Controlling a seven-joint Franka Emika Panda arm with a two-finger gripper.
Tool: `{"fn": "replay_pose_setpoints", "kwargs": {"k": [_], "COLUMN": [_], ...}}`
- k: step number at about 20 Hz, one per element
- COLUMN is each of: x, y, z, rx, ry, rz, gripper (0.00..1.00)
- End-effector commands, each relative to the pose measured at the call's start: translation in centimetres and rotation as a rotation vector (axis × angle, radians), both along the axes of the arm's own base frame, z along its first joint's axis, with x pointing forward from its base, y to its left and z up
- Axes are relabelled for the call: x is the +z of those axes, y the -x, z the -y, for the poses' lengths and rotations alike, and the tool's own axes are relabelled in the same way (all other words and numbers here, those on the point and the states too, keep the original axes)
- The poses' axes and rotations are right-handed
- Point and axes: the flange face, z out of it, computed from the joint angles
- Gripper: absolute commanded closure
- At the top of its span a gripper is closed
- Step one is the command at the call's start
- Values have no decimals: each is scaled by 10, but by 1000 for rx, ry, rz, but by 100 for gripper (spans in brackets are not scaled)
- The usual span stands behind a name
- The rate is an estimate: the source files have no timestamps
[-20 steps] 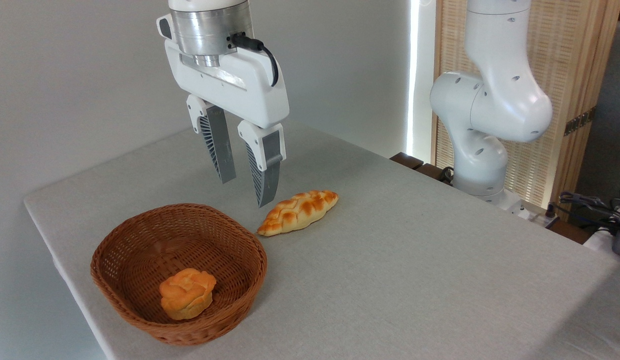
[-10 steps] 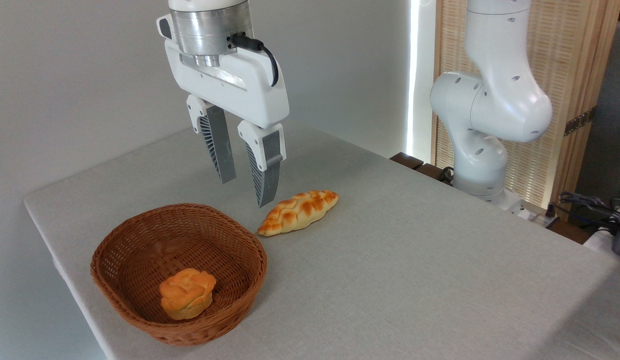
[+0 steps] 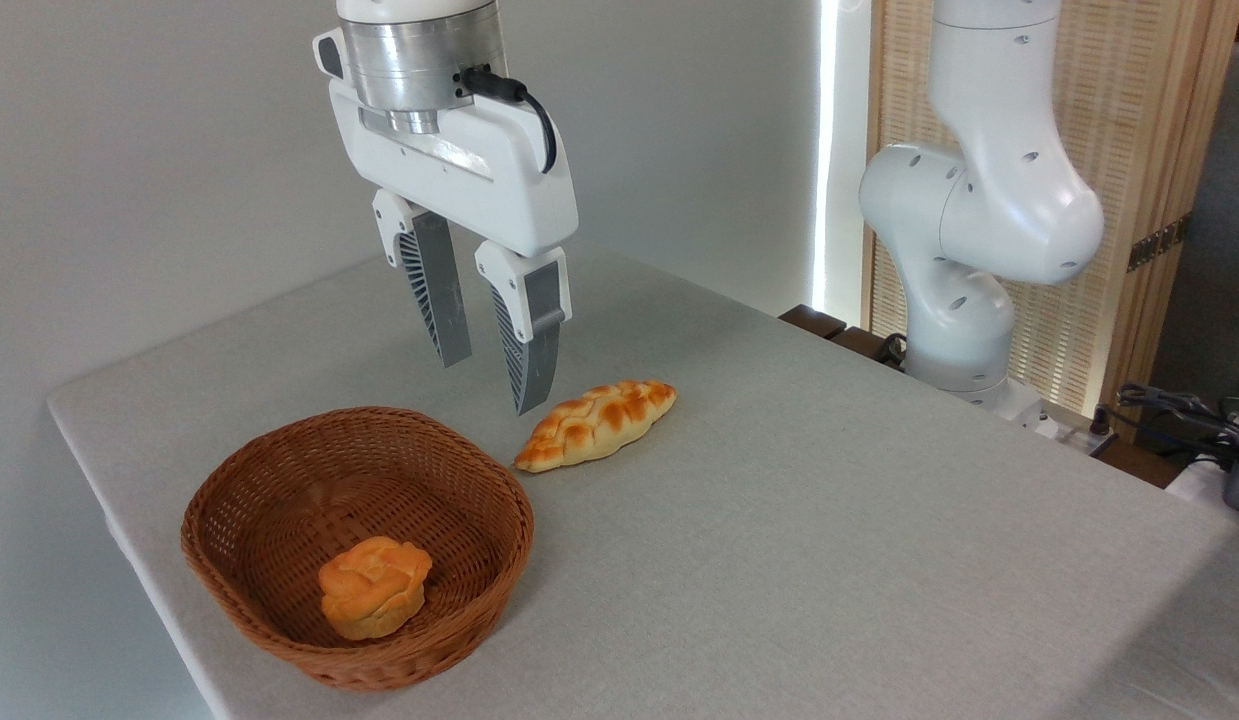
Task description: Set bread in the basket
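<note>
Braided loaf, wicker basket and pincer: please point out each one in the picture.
braided loaf (image 3: 595, 424), fixed camera view, middle of its browned top.
wicker basket (image 3: 504, 500), fixed camera view, right part of its rim.
pincer (image 3: 491, 384), fixed camera view, midway between its two fingertips.

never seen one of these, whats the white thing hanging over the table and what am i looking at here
This is one picture from a fixed camera looking down across a table. The white machine is a robot arm; its base stands at the table's far right, and it reaches over to the part hanging at top left. That part is its tool, two grey fingers for pinching things. The fingers are apart and hold nothing. Just below and right of them a long braided bread lies on the table. Beside it sits a brown wicker basket with a small round bun inside.
</note>
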Motion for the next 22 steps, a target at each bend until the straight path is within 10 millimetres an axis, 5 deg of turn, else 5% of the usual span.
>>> {"fn": "replay_pose_setpoints", "kwargs": {"k": [1, 7, 14, 22], "x": [0, -15, -39, -91], "y": [1, 18, 60, 87], "z": [-1, 16, 42, 107], "rx": [-10, 12, -40, -159], "ry": [7, 40, 36, 27], "rz": [-23, -58, -28, -88], "gripper": [0, 0, 0, 0]}}
